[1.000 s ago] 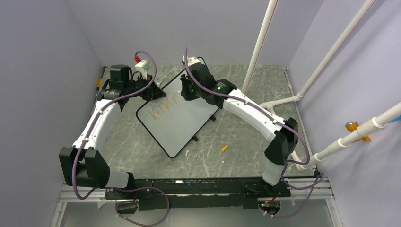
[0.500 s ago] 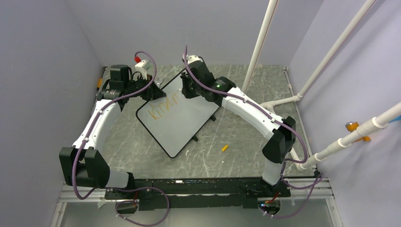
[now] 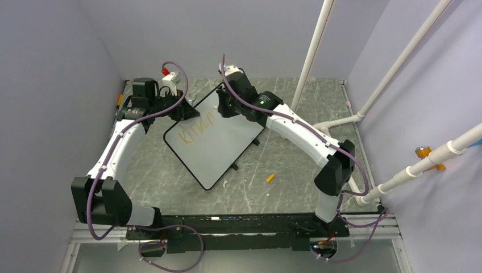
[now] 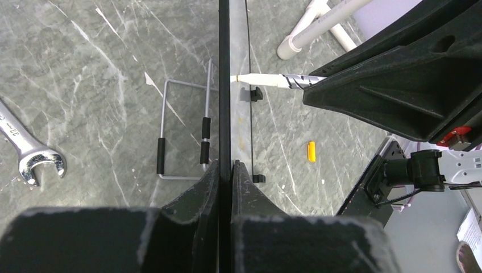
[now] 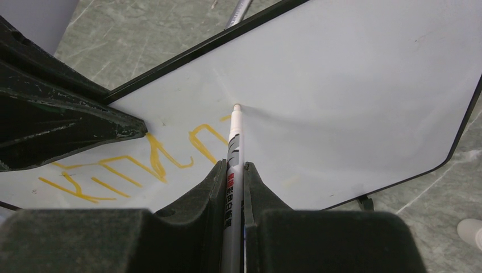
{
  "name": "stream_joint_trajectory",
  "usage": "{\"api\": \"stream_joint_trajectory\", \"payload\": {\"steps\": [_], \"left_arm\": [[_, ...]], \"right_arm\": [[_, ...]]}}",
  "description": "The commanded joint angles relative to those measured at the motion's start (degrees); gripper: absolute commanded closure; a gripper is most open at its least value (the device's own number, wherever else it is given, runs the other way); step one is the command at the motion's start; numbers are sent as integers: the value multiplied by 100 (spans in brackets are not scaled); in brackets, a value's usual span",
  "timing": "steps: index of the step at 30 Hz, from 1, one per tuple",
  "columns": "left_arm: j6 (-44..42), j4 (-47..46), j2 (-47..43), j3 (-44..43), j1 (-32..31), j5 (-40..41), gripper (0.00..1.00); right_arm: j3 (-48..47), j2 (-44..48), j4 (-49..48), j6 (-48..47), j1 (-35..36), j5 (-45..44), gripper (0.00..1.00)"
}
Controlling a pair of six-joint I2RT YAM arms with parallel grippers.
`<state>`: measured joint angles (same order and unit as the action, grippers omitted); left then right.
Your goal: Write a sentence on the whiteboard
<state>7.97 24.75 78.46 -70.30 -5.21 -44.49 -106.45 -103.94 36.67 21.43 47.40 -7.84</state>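
The whiteboard (image 3: 221,148) is plain white inside a thin black frame, and the sentence (image 5: 153,156) on it runs in orange-yellow strokes. Under it the desk (image 3: 295,165) is grey-green, marbled with pale white veins, and a small cap (image 3: 270,178) on it is orange. The marker (image 5: 233,142) is white with red and black print, the left tool (image 4: 225,166) and right tool (image 5: 234,166) are black, and the cables (image 3: 172,63) are purple.

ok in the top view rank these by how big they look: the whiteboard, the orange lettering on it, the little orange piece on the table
1. whiteboard, by far the largest
2. orange lettering, a short strip near its left corner
3. little orange piece, clearly smallest
Gaps are wide; camera distance doesn't change the order.
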Motion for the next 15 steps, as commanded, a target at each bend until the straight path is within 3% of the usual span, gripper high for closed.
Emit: {"api": "stream_joint_trajectory", "payload": {"steps": [1,15], "left_arm": [[-392,-146,-199,-109,-112,-103,100],[-401,-138,-208,-110,-112,-86,100]], "right_arm": [[-7,20,-298,-7,118,201,100],[589,183,-406,72,188,120,100]]}}
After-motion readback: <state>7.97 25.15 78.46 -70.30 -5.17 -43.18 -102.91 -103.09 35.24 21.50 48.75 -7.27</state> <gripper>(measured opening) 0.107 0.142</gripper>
